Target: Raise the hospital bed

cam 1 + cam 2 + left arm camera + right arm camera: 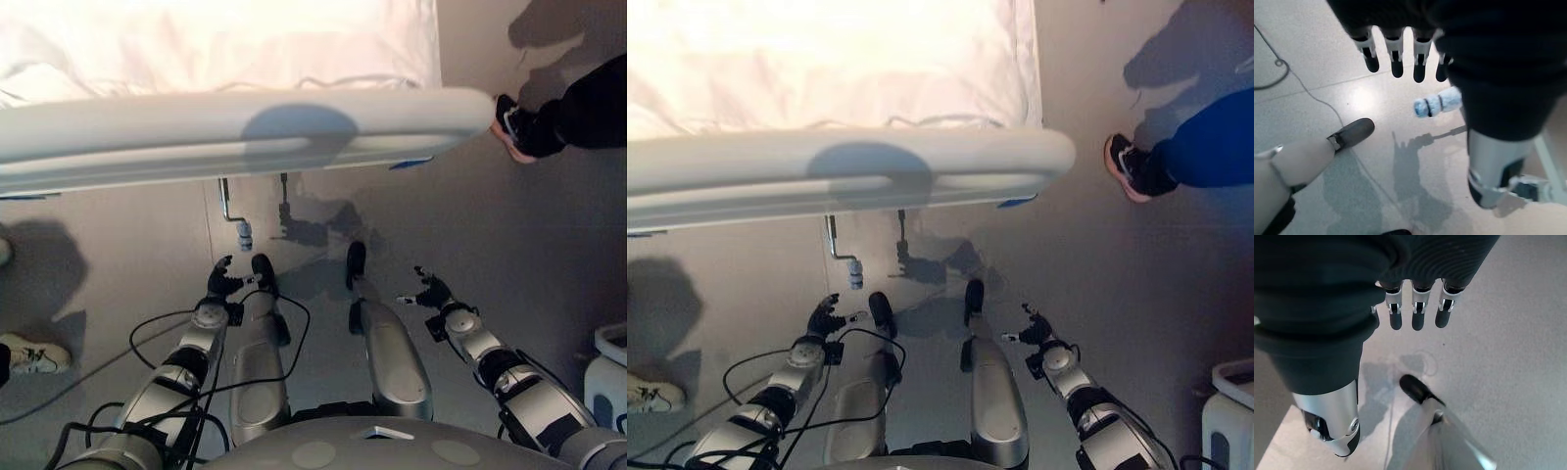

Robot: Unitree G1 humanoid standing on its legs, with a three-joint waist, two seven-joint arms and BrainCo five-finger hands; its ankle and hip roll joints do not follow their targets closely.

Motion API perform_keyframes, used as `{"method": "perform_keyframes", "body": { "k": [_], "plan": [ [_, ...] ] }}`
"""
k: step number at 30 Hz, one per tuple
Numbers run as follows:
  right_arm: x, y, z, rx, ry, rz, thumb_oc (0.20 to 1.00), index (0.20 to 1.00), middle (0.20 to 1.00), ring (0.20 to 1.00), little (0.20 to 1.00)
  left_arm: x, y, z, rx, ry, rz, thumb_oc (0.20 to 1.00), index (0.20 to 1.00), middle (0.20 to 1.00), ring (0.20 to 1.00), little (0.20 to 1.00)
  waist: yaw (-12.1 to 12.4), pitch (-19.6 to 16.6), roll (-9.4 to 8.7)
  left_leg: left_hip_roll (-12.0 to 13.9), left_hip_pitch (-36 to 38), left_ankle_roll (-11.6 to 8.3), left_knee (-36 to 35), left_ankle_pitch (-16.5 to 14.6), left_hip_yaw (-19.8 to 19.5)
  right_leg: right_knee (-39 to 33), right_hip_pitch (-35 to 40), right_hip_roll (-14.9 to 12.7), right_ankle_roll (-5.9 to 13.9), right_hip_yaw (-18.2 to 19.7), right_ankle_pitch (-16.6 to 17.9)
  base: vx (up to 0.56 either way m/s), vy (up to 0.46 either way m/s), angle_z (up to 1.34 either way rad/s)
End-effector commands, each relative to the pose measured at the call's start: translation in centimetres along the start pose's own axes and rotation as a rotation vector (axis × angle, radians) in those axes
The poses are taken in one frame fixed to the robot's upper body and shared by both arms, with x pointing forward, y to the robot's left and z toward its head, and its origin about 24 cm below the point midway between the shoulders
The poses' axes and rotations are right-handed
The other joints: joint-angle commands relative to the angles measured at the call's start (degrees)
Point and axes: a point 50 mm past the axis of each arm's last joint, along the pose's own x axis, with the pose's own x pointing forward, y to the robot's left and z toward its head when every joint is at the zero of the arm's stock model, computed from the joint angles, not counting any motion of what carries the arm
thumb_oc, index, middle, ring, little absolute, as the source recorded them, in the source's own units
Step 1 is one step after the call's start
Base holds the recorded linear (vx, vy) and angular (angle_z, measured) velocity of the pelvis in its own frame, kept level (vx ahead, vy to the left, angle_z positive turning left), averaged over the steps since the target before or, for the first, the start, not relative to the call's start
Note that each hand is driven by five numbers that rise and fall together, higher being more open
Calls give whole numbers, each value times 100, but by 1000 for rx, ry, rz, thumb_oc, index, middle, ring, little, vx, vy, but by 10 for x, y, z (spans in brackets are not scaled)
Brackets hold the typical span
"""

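Two hands, both empty; left hand with fingers straight and spread, thumb apart, hanging low over the floor just short of the crank; right hand likewise relaxed and spread, holding nothing, well apart from the crank on the other side.

Item nearest the left hand: bent silver metal crank rod with a pale cylindrical grip, hanging from under the foot of the bed; in the left wrist view the grip lies just past the fingertips, not touched. Judged handling: rod stiff and rigid; grip smooth, probably plastic, liable to slip under hard fingers unless wrapped fully; turning likely meets steady resistance, since it lifts a heavy frame; best hold is round the grip itself, fingers and thumb closed about it, not on the thin rod.

Item above: white hospital bed with a broad grey rounded footboard across the upper view; white sheet over the mattress behind it; too heavy to lift directly, judged movable by the crank alone.

Surface: plain grey smooth floor, faint seams, strong shadows.

Room: person's leg in dark clothing and dark shoe beside the footboard's corner; white shoe at the opposite edge; white bin-like object, partly seen.
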Motion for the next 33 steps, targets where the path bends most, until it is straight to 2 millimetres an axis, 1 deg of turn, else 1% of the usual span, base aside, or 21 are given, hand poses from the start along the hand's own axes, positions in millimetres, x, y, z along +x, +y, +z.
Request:
{"method": "perform_keyframes", "body": {
  "k": [1, 5, 6, 7, 8, 11, 12, 13, 14, 15, 16, 17, 19, 20, 23, 26, 27, 28, 30, 31, 33],
  "plan": [
    [-2, -5, 6, -37, -69, -13, 1000, 1000, 1000, 1000, 1000, 5, 21, 15, -21, -66, 86, 1000, 1000, 1000, 1000, 1000, -71, -220, -354, -191, -597, 171, 971, -380, -118, 449, -393, 31, 420, 74, 40, -64, -3, -3],
    [-1, -11, 16, -23, -110, -34, 1000, 1000, 1000, 1000, 1000, 12, 29, 39, -30, -130, 118, 1000, 1000, 1000, 1000, 1000, -137, -160, -373, -144, -1021, 212, 1204, -423, -177, 780, -844, 18, 402, 66, -31, -30, 10, 0],
    [-1, -12, 19, -24, -127, -35, 1000, 1000, 1000, 1000, 1000, 13, 32, 46, -34, -146, 127, 1000, 1000, 1000, 1000, 1000, -154, -143, -348, -120, -1061, 168, 1289, -602, -245, 940, -921, 23, 449, 98, -190, 46, 25, 5],
    [-1, -12, 19, -24, -127, -36, 1000, 1000, 1000, 1000, 1000, 13, 32, 46, -34, -147, 127, 1000, 1000, 1000, 1000, 1000, -155, -146, -345, -119, -1073, 169, 1303, -612, -248, 951, -930, 23, 450, 97, -198, 29, -8, 8],
    [-1, -16, 23, -31, -147, -42, 1000, 1000, 1000, 1000, 1000, 16, 36, 59, -40, -183, 140, 1000, 1000, 1000, 1000, 1000, -192, -115, -359, -105, -1333, 171, 1496, -647, -290, 1074, -1139, -1, 423, 81, -221, -49, -24, 5],
    [0, -23, 32, -35, -186, -57, 1000, 1000, 1000, 1000, 1000, 19, 43, 76, -42, -228, 160, 1000, 1000, 1000, 1000, 1000, -245, -130, -381, -89, -1617, 157, 1534, -647, -339, 1071, -1391, 7, 432, 76, -206, -45, -16, 4],
    [0, -23, 32, -35, -186, -57, 1000, 1000, 1000, 1000, 1000, 19, 43, 76, -42, -228, 160, 1000, 1000, 1000, 1000, 1000, -245, -131, -381, -89, -1618, 157, 1534, -647, -339, 1072, -1392, 7, 431, 75, -206, -46, -5, 3],
    [0, -25, 38, -40, -212, -62, 1000, 1000, 1000, 1000, 1000, 20, 50, 87, -33, -256, 180, 1000, 1000, 1000, 1000, 1000, -268, -104, -401, -78, -1799, 152, 1563, -632, -349, 1105, -1571, -7, 449, 55, -178, -32, -2, 0],
    [0, -25, 38, -40, -212, -62, 1000, 1000, 1000, 1000, 1000, 21, 50, 87, -33, -256, 180, 1000, 1000, 1000, 1000, 1000, -270, -112, -399, -78, -1815, 152, 1569, -632, -351, 1110, -1585, -8, 449, 54, -179, -54, -12, 1],
    [-1, -28, 43, -46, -240, -65, 1000, 1000, 1000, 1000, 1000, 22, 54, 97, -24, -279, 190, 1000, 1000, 1000, 1000, 1000, -284, -84, -416, -60, -1983, 158, 1637, -635, -377, 1194, -1759, -8, 445, 56, -182, 0, 0, 0],
    [-1, -28, 43, -46, -240, -65, 1000, 1000, 1000, 1000, 1000, 22, 54, 97, -24, -279, 190, 1000, 1000, 1000, 1000, 1000, -286, -96, -411, -60, -2006, 159, 1650, -638, -381, 1203, -1779, -9, 445, 54, -185, -52, -22, -1],
    [-2, -30, 49, -44, -272, -69, 1000, 1000, 1000, 1000, 1000, 23, 58, 105, -19, -295, 204, 1000, 1000, 1000, 1000, 1000, -304, -65, -416, -65, -2140, 155, 1669, -630, -411, 1254, -1922, -39, 438, 45, -193, 0, 0, 0],
    [-2, -31, 49, -44, -272, -69, 1000, 1000, 1000, 1000, 1000, 23, 58, 105, -19, -295, 203, 1000, 1000, 1000, 1000, 1000, -306, -73, -412, -66, -2152, 155, 1673, -630, -414, 1258, -1933, -41, 438, 43, -195, 0, 0, 0],
    [-4, -35, 53, -36, -294, -81, 1000, 1000, 1000, 1000, 1000, 23, 63, 111, -10, -310, 215, 1000, 1000, 1000, 1000, 1000, -317, -60, -415, -71, -2287, 150, 1681, -617, -426, 1269, -2070, -58, 438, 47, -172, -38, -5, 2],
    [-7, -39, 58, -46, -335, -84, 1000, 1000, 1000, 1000, 1000, 23, 73, 121, 13, -340, 238, 1000, 1000, 1000, 1000, 1000, -339, -8, -428, -64, -2538, 144, 1710, -594, -435, 1296, -2318, -76, 433, 48, -147, -68, -8, 2],
    [-9, -41, 57, -58, -344, -83, 1000, 1000, 1000, 1000, 1000, 23, 82, 131, 19, -365, 263, 1000, 1000, 1000, 1000, 1000, -354, 41, -445, -57, -2729, 151, 1798, -594, -460, 1345, -2494, -72, 430, 63, -128, -49, -14, -1],
    [-9, -41, 57, -58, -344, -84, 1000, 1000, 1000, 1000, 1000, 23, 82, 131, 19, -365, 263, 1000, 1000, 1000, 1000, 1000, -353, 37, -444, -57, -2738, 151, 1803, -595, -461, 1348, -2501, -72, 430, 63, -129, -59, -27, -2],
    [-11, -42, 58, -61, -355, -81, 1000, 1000, 1000, 1000, 1000, 22, 87, 137, 21, -384, 274, 1000, 1000, 1000, 1000, 1000, -363, 71, -462, -44, -2866, 152, 1854, -576, -472, 1366, -2603, -81, 432, 63, -99, -40, -21, -2],
    [-11, -42, 58, -61, -355, -81, 1000, 1000, 1000, 1000, 1000, 22, 87, 138, 21, -384, 274, 1000, 1000, 1000, 1000, 1000, -363, 64, -459, -44, -2879, 152, 1860, -577, -474, 1368, -2613, -81, 431, 61, -100, -44, -19, 0],
    [-13, -41, 60, -68, -372, -69, 1000, 1000, 1000, 1000, 1000, 21, 88, 144, 17, -408, 277, 1000, 1000, 1000, 1000, 1000, -371, 115, -455, -45, -2969, 148, 1876, -549, -490, 1375, -2696, -98, 430, 46, -74, -63, -19, 1],
    [-14, -41, 58, -68, -369, -66, 1000, 1000, 1000, 1000, 1000, 21, 89, 147, -3, -412, 280, 1000, 1000, 1000, 1000, 1000, -373, 133, -459, -50, -3013, 151, 1882, -541, -496, 1385, -2741, -98, 430, 31, -60, -55, -13, 1]
  ]
}}
